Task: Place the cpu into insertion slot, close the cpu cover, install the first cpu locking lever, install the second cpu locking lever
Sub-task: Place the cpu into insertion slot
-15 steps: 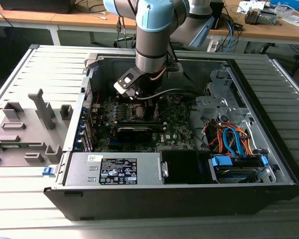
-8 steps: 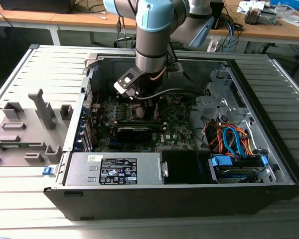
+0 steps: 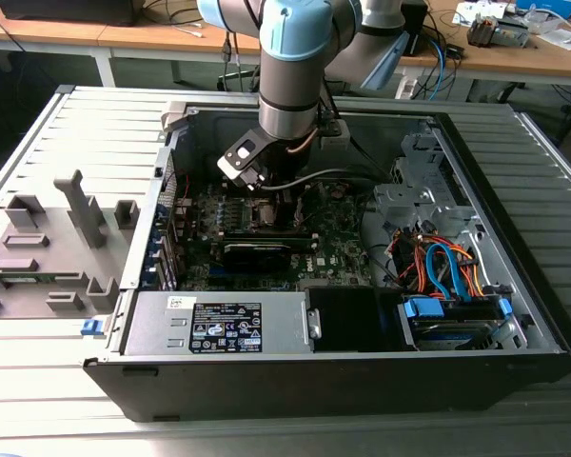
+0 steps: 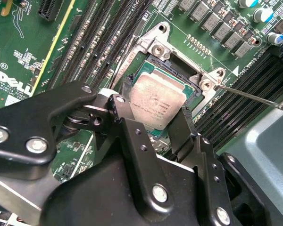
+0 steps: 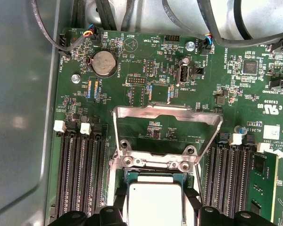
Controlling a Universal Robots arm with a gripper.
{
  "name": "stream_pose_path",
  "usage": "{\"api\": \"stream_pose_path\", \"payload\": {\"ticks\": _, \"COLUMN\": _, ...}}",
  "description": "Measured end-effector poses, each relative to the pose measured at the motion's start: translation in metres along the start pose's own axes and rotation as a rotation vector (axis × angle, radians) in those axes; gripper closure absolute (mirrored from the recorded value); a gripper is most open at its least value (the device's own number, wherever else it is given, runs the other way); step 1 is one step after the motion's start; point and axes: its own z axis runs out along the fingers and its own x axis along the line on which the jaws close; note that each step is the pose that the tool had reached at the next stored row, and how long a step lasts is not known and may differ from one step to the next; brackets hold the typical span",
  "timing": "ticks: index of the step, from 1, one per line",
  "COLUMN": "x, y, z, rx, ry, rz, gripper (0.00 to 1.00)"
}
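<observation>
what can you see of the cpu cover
The thin silver-grey metal cpu cover is a frame plate with a large square opening, through which the green motherboard shows. It is swung open, hinged beside two round silver screws, and does not lie over the small square silver-topped cpu. How steeply it stands cannot be told.
</observation>
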Motion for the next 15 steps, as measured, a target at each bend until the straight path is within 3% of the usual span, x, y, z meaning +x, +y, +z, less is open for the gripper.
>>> {"api": "stream_pose_path", "payload": {"ticks": 7, "x": -0.0002, "y": 0.0, "z": -0.0004, "rx": -0.0001, "ry": 0.0001, "rz": 0.0, "gripper": 0.45}}
{"api": "stream_pose_path", "payload": {"ticks": 11, "x": -0.0002, "y": -0.0001, "z": -0.0089, "rx": -0.0023, "ry": 0.0012, "rz": 0.0, "gripper": 0.45}}
{"api": "stream_pose_path", "payload": {"ticks": 13, "x": -0.0002, "y": -0.0004, "z": -0.0095, "rx": -0.0027, "ry": 0.0029, "rz": 0.001, "gripper": 0.45}}
{"api": "stream_pose_path", "payload": {"ticks": 15, "x": -0.0001, "y": -0.0005, "z": -0.0077, "rx": -0.0029, "ry": 0.0046, "rz": 0.049, "gripper": 0.45}}
